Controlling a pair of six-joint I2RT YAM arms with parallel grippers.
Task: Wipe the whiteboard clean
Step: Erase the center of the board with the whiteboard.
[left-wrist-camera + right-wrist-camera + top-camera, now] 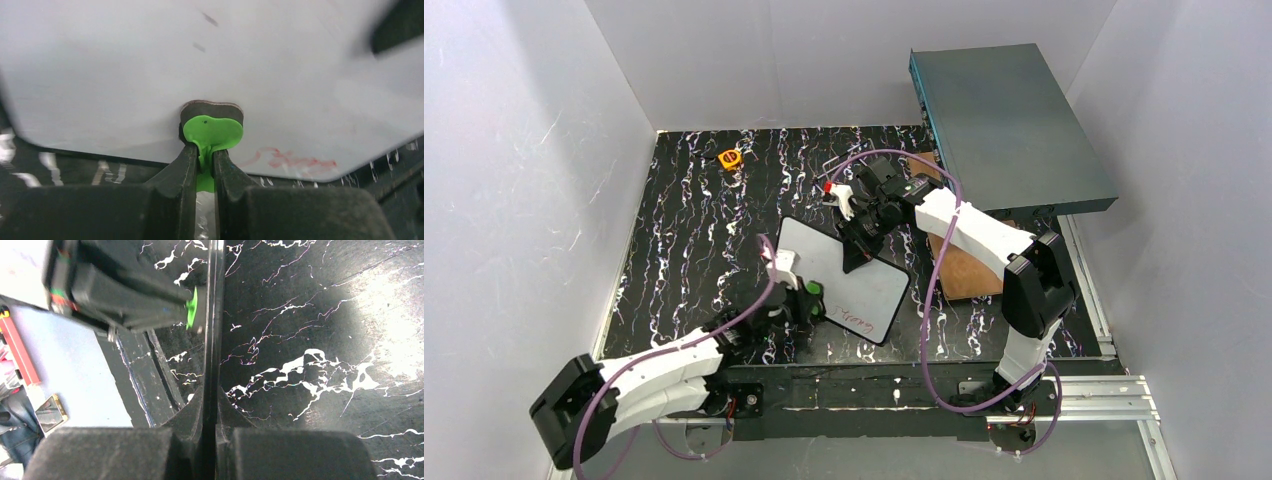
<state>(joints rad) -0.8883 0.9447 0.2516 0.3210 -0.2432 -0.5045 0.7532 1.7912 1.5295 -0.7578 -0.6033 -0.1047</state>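
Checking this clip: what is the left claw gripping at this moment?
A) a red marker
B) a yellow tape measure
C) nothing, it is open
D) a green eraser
D: in the left wrist view the left claw is shut on the green eraser, whose dark pad sits against the whiteboard, near the red writing.
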